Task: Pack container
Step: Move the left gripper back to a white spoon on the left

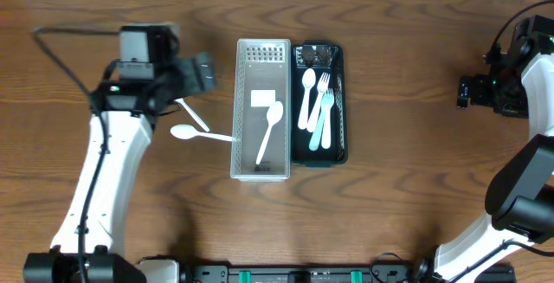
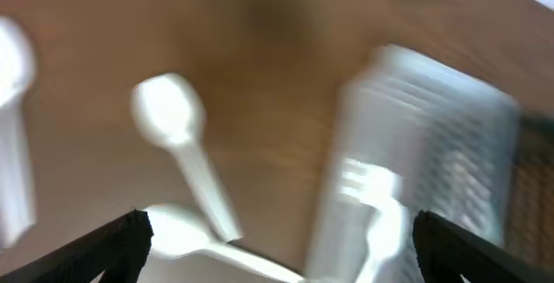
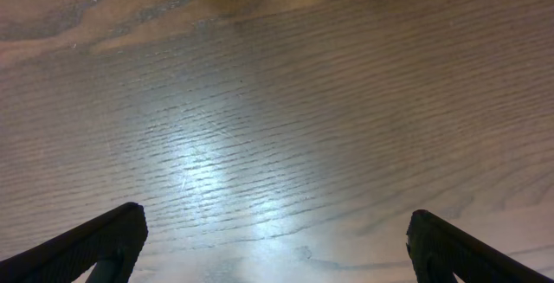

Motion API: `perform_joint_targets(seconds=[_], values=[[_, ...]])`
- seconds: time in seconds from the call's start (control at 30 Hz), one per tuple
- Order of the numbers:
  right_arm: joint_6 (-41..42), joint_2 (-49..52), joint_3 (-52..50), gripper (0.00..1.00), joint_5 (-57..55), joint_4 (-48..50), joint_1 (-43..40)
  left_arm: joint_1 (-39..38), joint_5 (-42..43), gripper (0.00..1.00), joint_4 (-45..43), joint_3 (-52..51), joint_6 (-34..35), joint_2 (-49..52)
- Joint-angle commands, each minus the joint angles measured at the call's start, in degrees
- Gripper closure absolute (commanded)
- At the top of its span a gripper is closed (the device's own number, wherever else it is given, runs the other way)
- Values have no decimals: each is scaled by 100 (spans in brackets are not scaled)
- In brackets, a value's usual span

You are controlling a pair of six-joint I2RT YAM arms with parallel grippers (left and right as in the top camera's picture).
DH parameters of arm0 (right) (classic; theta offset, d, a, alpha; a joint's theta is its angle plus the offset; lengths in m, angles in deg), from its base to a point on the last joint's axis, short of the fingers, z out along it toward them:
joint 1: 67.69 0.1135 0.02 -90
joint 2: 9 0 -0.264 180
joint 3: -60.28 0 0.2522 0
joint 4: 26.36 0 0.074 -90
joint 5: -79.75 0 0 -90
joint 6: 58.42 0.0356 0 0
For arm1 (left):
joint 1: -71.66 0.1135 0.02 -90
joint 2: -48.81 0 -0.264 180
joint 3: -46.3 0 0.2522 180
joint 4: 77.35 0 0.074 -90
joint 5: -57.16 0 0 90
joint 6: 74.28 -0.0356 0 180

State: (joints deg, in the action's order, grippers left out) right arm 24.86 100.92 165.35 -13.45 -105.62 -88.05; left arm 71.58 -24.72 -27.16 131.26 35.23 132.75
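A clear plastic container (image 1: 247, 166) stands mid-table with a white spoon (image 1: 270, 129) inside. A black tray (image 1: 340, 101) beside it on the right holds a white spoon, a white fork and a pale blue fork (image 1: 322, 118). A white spoon (image 1: 192, 132) lies on the table left of the container, its handle reaching the container wall; another white utensil (image 1: 192, 114) lies just above it. My left gripper (image 1: 203, 71) is open above these loose utensils; its blurred wrist view shows the spoon (image 2: 177, 144) and the container (image 2: 415, 153). My right gripper (image 1: 467, 93) is open over bare wood at far right.
The table is dark brown wood. The black tray's far end (image 1: 316, 55) holds a dark item I cannot make out. The right arm stands along the right edge.
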Motion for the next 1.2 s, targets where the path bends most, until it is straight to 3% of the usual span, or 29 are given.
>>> perform_joint_targets(seconds=[0.0,0.07,0.17,0.3,0.5,0.6,0.93,1.17], values=[[-66,-11,-4,1,20,-2,-24,420,-866,2,345,92,1355,96],[-66,-11,-4,1,20,-2,-24,573,-1088,2,605,92,1073,146],[-66,-11,-4,1,20,-4,-24,890,-1340,1,481,92,26,234],[-66,-11,-4,1,20,-2,-24,1480,-1333,2,240,92,-579,511],[-63,-11,-4,1,20,-4,-24,2282,-1287,2,256,94,-706,1150],[-66,-11,-4,1,20,-2,-24,2479,-935,2,210,94,-1095,1375],[-63,-11,-4,1,20,-2,-24,2485,-728,2,50,94,-2441,1982],[-66,-11,-4,1,20,-4,-24,2487,-726,2,-706,94,-2465,2173]])
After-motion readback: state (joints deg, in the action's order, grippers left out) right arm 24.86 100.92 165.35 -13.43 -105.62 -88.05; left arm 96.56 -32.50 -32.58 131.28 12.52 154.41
